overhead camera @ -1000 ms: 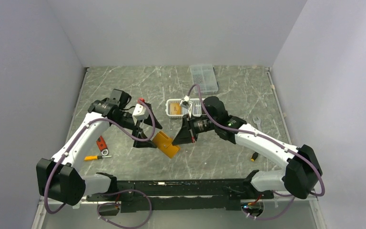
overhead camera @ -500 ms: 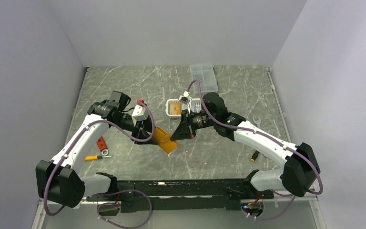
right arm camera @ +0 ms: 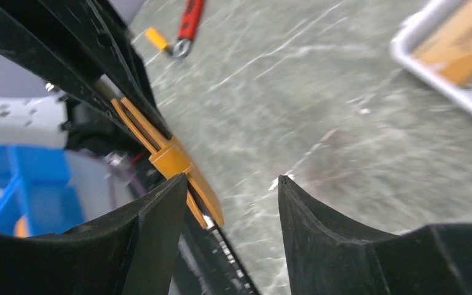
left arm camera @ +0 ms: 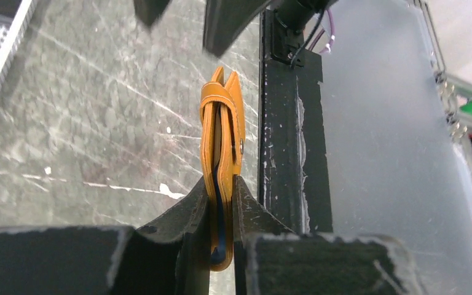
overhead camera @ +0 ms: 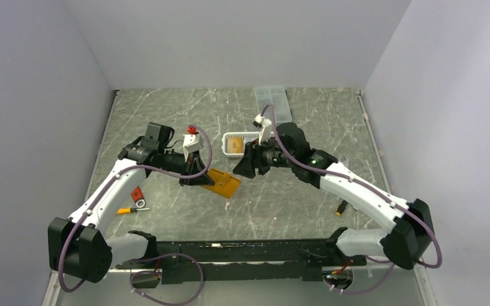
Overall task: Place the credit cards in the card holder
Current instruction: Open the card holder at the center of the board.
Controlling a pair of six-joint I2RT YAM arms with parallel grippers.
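Gripping one small orange folding wallet (left arm camera: 220,132) in my left gripper (left arm camera: 221,192), I hold my right gripper (right arm camera: 233,190) with jaws parted beside it; one orange-gold plastic card (overhead camera: 233,146) lies in the white slotted basket (overhead camera: 246,135).

Orange card holder (overhead camera: 223,184) with a dark blue inner edge; grey desk (overhead camera: 166,115), veined white like marble; white basket (overhead camera: 239,134); orange-gold card (overhead camera: 233,147).

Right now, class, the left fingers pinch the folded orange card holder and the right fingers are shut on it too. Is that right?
Not quite. The left fingers do pinch the folded orange card holder, but the right fingers stand open, gripping nothing, as the right wrist view shows.
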